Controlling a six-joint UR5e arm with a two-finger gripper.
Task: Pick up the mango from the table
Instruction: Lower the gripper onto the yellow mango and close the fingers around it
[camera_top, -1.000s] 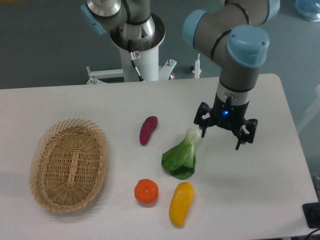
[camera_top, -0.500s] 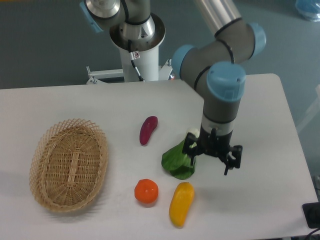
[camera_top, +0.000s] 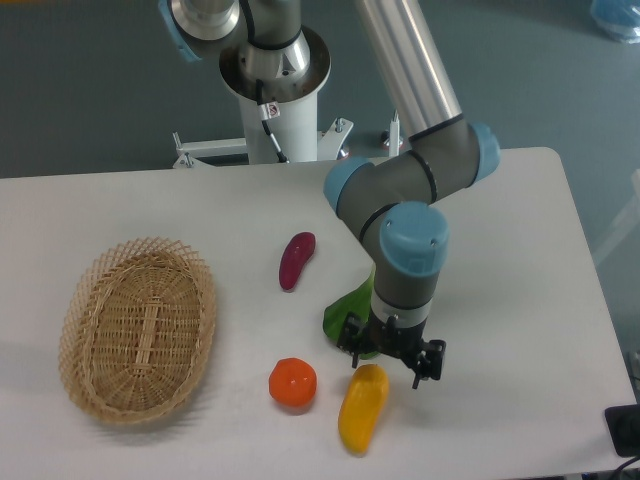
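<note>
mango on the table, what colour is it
Glossy yellow, shading to orange at the end away from the gripper; the mango shows clearly in the fixed camera view.

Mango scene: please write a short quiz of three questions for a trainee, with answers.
1. True or false: the gripper is shut on the mango.
2. Which lies nearest the mango: A) basket, B) orange fruit, C) purple vegetable?
3. Fill in: the leafy green vegetable is partly hidden behind the ____.

Key: 1 false, the open fingers hover just above its upper end; 2 B; 3 arm.
</note>
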